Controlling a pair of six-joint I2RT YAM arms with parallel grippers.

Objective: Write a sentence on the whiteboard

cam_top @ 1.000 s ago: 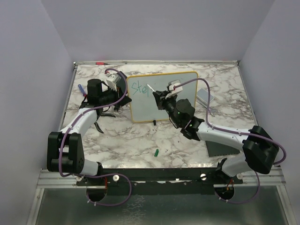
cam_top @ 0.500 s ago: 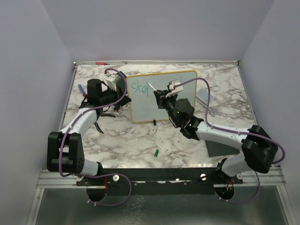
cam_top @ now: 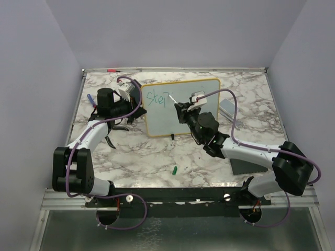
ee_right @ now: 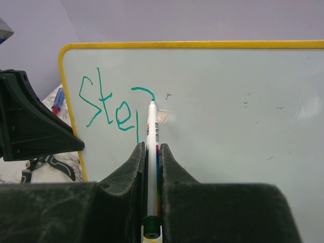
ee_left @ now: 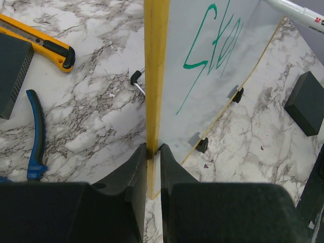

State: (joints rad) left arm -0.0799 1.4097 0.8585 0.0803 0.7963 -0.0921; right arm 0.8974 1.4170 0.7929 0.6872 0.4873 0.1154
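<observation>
The whiteboard (cam_top: 186, 112) with a yellow frame stands upright at the table's middle back; it also shows in the left wrist view (ee_left: 212, 96) and the right wrist view (ee_right: 228, 101). Green writing (ee_right: 109, 109) on it reads "Ste" with a partly drawn "p"; it also shows from above (cam_top: 156, 98). My left gripper (ee_left: 153, 152) is shut on the board's left frame edge (ee_left: 155, 76). My right gripper (ee_right: 152, 152) is shut on a white marker (ee_right: 152, 152) whose green tip touches the board at the curve of the "p". From above the marker (cam_top: 172, 99) points at the board.
A green marker cap (cam_top: 175, 170) lies on the marble near the front. A yellow utility knife (ee_left: 38, 40), blue-handled pliers (ee_left: 35, 136) and a black box (ee_left: 12, 71) lie left of the board. A black pad (ee_left: 306, 101) lies right. A dark pad (cam_top: 246, 164) sits by my right arm.
My right gripper has moved the marker right and slightly down on the board, adding the top curve of a "p" after "Ste". The left gripper has not moved.
</observation>
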